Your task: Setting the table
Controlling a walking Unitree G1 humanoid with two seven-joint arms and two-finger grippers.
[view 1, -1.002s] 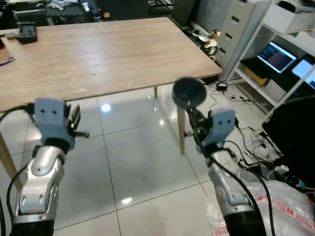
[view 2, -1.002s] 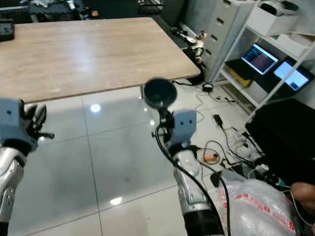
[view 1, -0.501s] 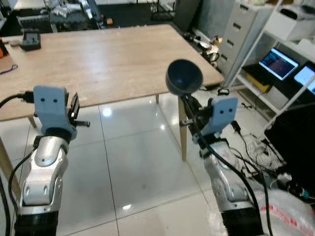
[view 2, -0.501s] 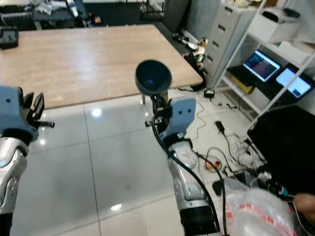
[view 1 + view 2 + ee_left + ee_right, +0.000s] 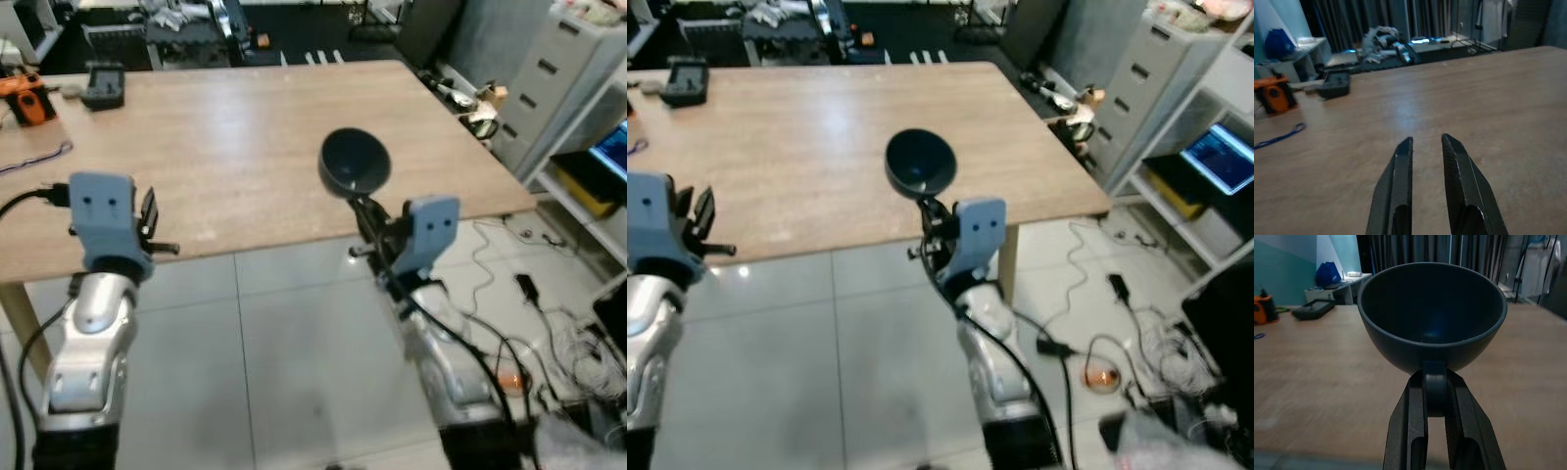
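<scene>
A dark blue-grey bowl (image 5: 354,163) is held up over the near edge of the light wooden table (image 5: 245,117), towards its right end. My right gripper (image 5: 366,211) is shut on the small handle under the bowl's rim; in the right wrist view the bowl (image 5: 1432,313) sits upright and empty above the fingers (image 5: 1408,426). My left gripper (image 5: 148,221) hovers at the table's near edge on the left. Its fingers (image 5: 1400,171) stand a narrow gap apart, with nothing between them.
An orange tool (image 5: 29,98), a black device (image 5: 103,83) and a blue cord (image 5: 39,157) lie at the table's far left. A grey drawer cabinet (image 5: 573,69) stands to the right, with cables (image 5: 578,343) on the tiled floor. The table's legs stand below its front edge.
The camera has come closer to the table and swung left. The right gripper has lifted the bowl from beside the table's corner to above its near edge. The left arm has moved too.
</scene>
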